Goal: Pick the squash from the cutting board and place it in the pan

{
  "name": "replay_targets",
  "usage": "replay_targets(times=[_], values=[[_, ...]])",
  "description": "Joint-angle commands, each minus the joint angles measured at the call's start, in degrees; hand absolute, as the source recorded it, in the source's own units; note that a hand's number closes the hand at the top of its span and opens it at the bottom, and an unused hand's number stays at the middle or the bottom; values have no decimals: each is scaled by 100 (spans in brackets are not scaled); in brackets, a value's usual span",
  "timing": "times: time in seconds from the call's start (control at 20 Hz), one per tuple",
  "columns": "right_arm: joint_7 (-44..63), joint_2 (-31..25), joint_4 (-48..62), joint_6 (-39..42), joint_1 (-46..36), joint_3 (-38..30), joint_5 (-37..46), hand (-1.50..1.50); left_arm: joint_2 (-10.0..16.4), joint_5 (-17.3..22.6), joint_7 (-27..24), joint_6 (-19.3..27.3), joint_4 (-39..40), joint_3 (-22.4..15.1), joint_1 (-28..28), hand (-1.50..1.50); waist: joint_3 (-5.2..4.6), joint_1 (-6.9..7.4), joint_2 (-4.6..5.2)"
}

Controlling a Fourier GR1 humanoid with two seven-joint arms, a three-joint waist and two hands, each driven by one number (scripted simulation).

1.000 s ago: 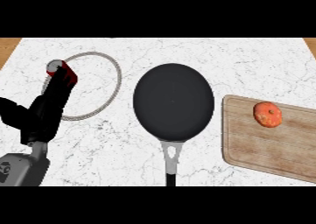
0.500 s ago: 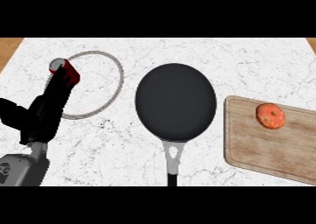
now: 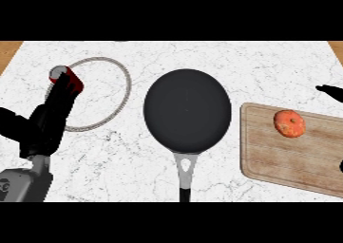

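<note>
White marble counter (image 3: 272, 61) fills the view, with wood strips at the far corners. Right hand (image 3: 334, 91) shows only at the right edge as two black tips, one above and one below, spread well apart and straight; released, holding nothing. Squash (image 3: 290, 123), small, round and orange, lies just left of the upper tip and apart from it. It sits on the far part of the wooden cutting board (image 3: 286, 161), which is at the counter's right, slightly skewed. Black pan (image 3: 188, 111) is left of the board, near it but not touching, mid-counter, nothing in it; pan handle (image 3: 185, 175) points to the near edge. Further left lies a grey wire ring (image 3: 125, 90), flat on the counter, with a red piece (image 3: 70, 81) on its far-left rim. Left hand (image 3: 41, 126) rests at the view's left, fingers straight and pointing up over the ring's left side, thumb out to the left, released. Cannot tell if it touches the ring. Its grey forearm (image 3: 19, 185) is at the lower left corner.
</note>
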Motion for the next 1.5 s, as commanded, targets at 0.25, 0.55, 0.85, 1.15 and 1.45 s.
replay_targets(times=[0.25,0.55,0.85,1.15,1.45], values=[[388,749,-65,409,-259,-41,999,-150,-190,-56,-298,-462,485,424,-25,0,1,-58,-1],[634,1460,238,542,-510,209,1554,-150,-402,-441,328,-103,-167,178,61,0,3,-39,-3],[528,1733,1255,808,-1150,-27,1901,-150,-366,-430,19,-520,373,480,-277,0,2,-29,13],[-118,2047,1816,427,-1122,-200,2499,-150,-782,-719,222,-285,-230,278,168,0,4,-22,2],[-278,2264,1960,518,-846,-261,2906,-150,-633,-631,29,-754,-4,698,172,0,2,-48,-2]])
